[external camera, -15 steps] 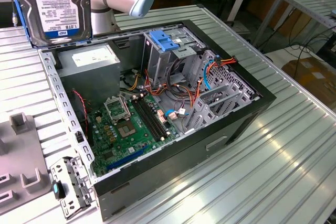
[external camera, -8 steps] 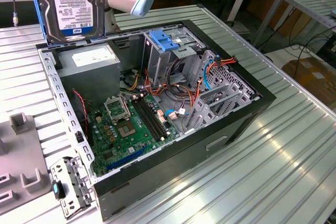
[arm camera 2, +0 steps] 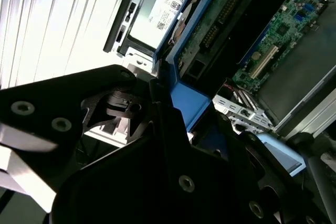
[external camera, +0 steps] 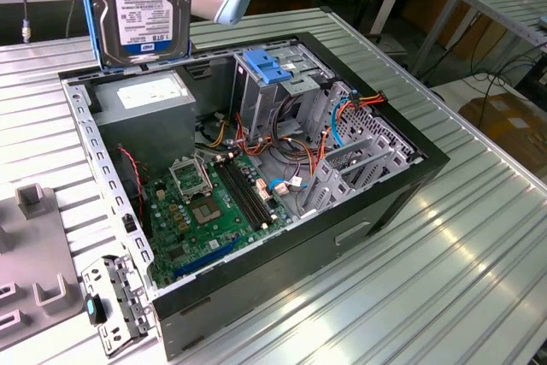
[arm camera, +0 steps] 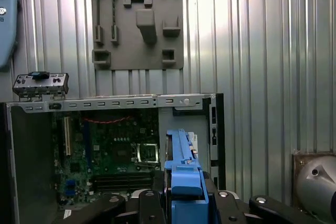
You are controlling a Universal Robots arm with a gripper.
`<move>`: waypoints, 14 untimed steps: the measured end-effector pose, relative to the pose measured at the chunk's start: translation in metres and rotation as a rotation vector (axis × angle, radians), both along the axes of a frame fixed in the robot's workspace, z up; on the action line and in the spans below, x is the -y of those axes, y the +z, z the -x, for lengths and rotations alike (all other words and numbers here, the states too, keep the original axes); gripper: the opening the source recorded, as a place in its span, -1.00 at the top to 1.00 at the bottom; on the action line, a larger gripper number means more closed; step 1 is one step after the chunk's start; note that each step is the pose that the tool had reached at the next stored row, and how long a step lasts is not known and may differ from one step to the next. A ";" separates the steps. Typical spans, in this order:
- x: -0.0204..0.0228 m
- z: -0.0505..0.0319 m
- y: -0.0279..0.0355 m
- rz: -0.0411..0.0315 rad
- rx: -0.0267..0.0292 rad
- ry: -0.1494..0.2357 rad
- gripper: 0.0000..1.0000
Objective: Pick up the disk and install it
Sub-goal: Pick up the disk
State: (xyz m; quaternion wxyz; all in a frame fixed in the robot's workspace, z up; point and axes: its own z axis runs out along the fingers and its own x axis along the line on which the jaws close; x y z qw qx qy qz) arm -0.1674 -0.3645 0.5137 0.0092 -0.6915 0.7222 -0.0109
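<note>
Hanging upright above the computer case (external camera: 425, 162), far at the exterior view's left, the disk (external camera: 141, 6) sits clamped in the gripper (arm camera: 184, 203), clearing the walls.

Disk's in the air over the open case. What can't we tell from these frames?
- Exterior view: the disk is cut off by the top edge, so the grip on it is out of frame.
- In both wrist views: the gripper body covers the disk's held end; how the jaws seat is hidden.
- Drive cage: inside hidden under the blue bracket.
</note>
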 end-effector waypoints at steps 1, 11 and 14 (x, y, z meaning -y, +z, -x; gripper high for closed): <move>0.0000 -0.0047 0.0000 0.0001 0.0000 0.000 0.25; 0.0000 -0.0500 0.0000 0.0000 0.0000 0.000 0.25; 0.0001 -0.0550 0.0000 0.0001 0.0000 0.000 0.25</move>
